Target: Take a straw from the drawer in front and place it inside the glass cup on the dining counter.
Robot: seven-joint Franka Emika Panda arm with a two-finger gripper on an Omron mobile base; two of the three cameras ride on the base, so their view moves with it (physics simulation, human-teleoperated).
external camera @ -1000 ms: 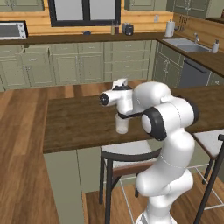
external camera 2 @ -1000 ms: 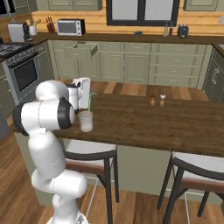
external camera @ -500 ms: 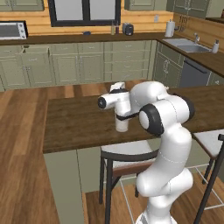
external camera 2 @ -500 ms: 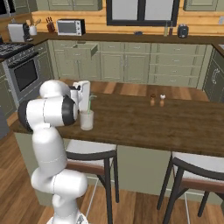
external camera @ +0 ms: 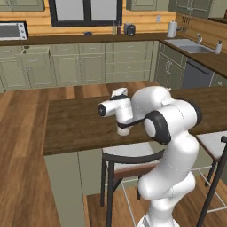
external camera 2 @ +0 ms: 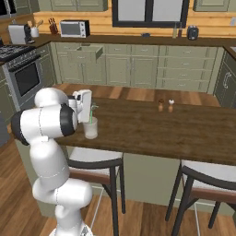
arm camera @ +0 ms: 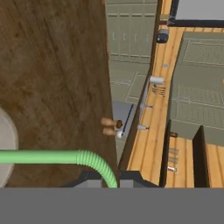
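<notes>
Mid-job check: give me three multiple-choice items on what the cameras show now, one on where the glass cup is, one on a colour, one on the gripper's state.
1. Where does the glass cup stand?
A. on the dining counter, near its edge beside the arm
B. on the floor by a stool
C. on the stove

2. What colour is the straw?
A. red
B. light green
C. black

3. How is the gripper?
A. wide open and empty
B. shut on the straw
C. shut on the cup's rim

Answers:
1 A: the right base view shows the cup on the dark wood top.
2 B: the hand view shows a green, ribbed bend.
3 B: in the hand view the straw runs out from between the closed fingertips toward the cup.
</notes>
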